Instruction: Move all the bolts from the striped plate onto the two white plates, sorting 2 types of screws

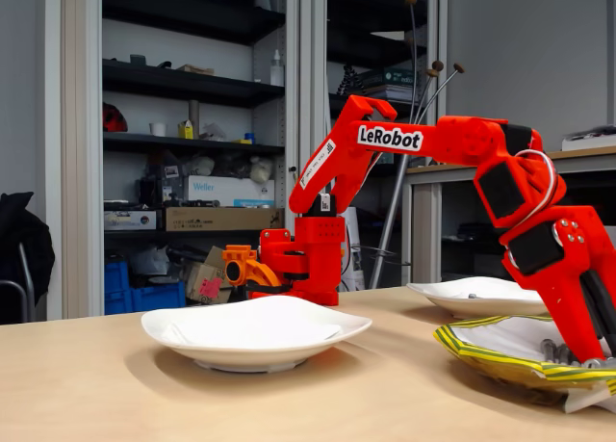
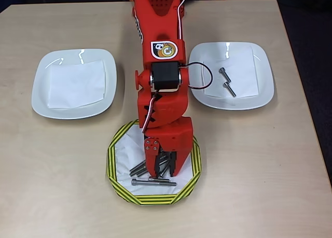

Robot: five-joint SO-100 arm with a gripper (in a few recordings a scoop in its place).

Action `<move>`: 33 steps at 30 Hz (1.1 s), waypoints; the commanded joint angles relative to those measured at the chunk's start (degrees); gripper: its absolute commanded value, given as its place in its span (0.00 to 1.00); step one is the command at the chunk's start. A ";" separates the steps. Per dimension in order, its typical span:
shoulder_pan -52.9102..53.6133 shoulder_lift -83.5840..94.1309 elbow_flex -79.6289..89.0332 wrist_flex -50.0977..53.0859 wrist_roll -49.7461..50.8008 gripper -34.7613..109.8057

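1. My tool [image 2: 162,171] is down inside the striped plate [image 2: 117,183], low centre of the overhead view, its tips among the bolts [image 2: 150,181] that lie there. From above I cannot tell how wide it is parted or whether a bolt is already between the tips; the fixed view has it at the lower right edge [image 1: 589,357], too cramped to settle it.

2. To do this pick well, I judge I should close on one bolt only, across its shank, since several lie bunched and touching under the tips. One long bolt lies apart, crosswise, just below the tool, and looks the easier grab.

3. I should lift straight up before swinging, so the paper-like plate does not drag.

4. Two bolts [image 2: 226,82] already lie on the white plate at upper right [image 2: 264,87]; the white plate at upper left [image 2: 39,93] holds a white sheet and no bolt. Matching the kind decides which way I go.

5. My arm reaches from the top centre of the overhead view down the middle of the tabletop [image 2: 259,170], elbow raised, wrist bent steeply down.
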 commanded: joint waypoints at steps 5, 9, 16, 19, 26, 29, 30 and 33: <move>0.18 2.81 1.14 5.98 -2.20 0.24; 0.97 4.48 1.05 8.35 -5.54 0.24; 1.85 9.67 -4.83 21.80 -11.07 0.24; 1.67 13.01 -6.68 28.04 -11.87 0.24; -1.49 20.04 -6.15 35.33 -9.23 0.24; -5.27 24.35 -0.70 35.24 -3.69 0.24; -7.03 25.75 1.58 34.80 -1.23 0.24; -12.66 29.44 8.17 32.34 5.89 0.24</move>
